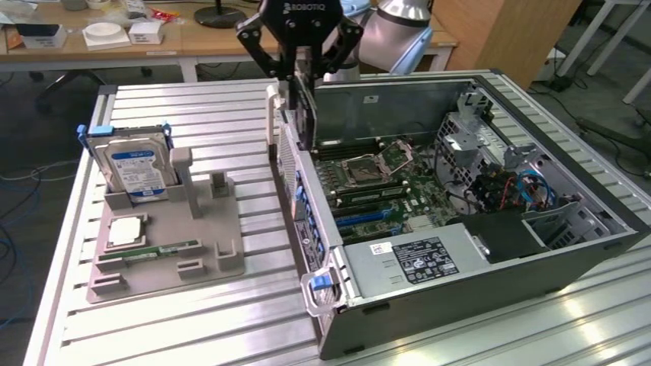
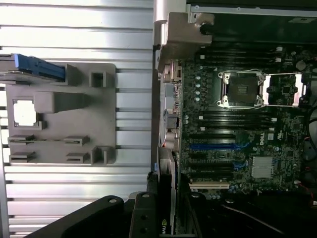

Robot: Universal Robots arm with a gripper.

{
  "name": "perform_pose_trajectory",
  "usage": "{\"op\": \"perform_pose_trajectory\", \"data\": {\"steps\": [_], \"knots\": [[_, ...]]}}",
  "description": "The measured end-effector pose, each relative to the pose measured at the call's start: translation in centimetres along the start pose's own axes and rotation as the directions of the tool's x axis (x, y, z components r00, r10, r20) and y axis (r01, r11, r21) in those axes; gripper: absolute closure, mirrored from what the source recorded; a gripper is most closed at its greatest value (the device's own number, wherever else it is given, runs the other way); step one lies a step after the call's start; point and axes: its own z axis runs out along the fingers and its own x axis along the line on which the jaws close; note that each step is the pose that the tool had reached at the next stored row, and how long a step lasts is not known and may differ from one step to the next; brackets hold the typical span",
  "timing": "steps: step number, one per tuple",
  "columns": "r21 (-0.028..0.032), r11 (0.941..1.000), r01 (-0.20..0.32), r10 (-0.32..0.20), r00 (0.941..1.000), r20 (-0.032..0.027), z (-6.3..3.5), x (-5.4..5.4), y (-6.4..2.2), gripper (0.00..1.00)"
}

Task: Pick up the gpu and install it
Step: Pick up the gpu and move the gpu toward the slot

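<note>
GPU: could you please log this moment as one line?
gripper: fingers shut on gpu | gpu: upright over computer case edge | install: not done

The gripper (image 1: 302,76), the gpu (image 1: 302,114) upright in its grasp — over one edge of the open computer case (image 1: 458,305)

The gripper (image 1: 303,72) body carries the brand ROBOTIQ. The motherboard (image 2: 247,124) bears the mark DELL. Print on the hard drive (image 1: 134,164) label is illegible.

One hard drive (image 1: 136,168), one processor chip (image 1: 124,230) and one RAM stick (image 1: 152,251) are sitting on the single grey fixture (image 1: 209,229). Beside the fixture, one computer case (image 1: 458,293) is lying on its side and one gripper (image 1: 303,76) is holding one gpu (image 2: 167,198).
</note>
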Motion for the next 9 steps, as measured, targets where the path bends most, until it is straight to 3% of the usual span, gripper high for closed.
{"op": "perform_pose_trajectory", "data": {"steps": [9], "knots": [[0.0,1.0,0.0,0.0,1.0,-0.0001,0.14,-2.9,0.02,0.74]]}}
